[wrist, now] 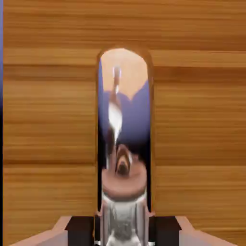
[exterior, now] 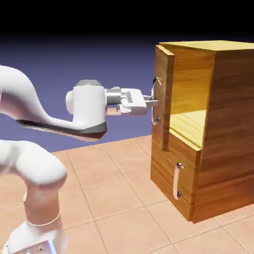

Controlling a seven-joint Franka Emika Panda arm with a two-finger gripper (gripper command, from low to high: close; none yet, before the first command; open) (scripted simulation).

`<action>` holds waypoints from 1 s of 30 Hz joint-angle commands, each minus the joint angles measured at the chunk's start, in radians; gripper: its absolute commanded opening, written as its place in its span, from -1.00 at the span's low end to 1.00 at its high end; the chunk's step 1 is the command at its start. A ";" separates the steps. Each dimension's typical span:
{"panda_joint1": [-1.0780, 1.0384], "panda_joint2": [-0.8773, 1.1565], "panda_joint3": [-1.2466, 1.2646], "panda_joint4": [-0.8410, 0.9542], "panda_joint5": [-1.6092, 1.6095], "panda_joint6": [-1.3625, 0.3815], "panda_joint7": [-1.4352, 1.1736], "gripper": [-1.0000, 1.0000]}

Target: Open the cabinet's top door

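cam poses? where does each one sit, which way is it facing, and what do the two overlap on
Exterior view: fixed, off to the robot's side, looking across the tiled floor at the cabinet; shows the white arm and the tool shut on the top door's handle, the top door ajar.
Hand view: on the hand, looking along the tool straight at the top door; only the fingertips show.
Shared: the handle, the top door, the tool.

One cabinet (exterior: 213, 124) — two front panels on it, two curved metal handles, one arm (exterior: 30, 149) beside the cabinet.
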 commanded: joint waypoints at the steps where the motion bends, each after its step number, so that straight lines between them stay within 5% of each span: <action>1: -0.003 -0.011 0.031 -0.011 0.046 -0.023 -0.013 -1.00; 16: 0.051 0.009 0.542 -0.007 0.692 -0.498 -0.095 -1.00; 30: -0.144 0.411 1.047 0.386 1.122 -1.074 0.019 -1.00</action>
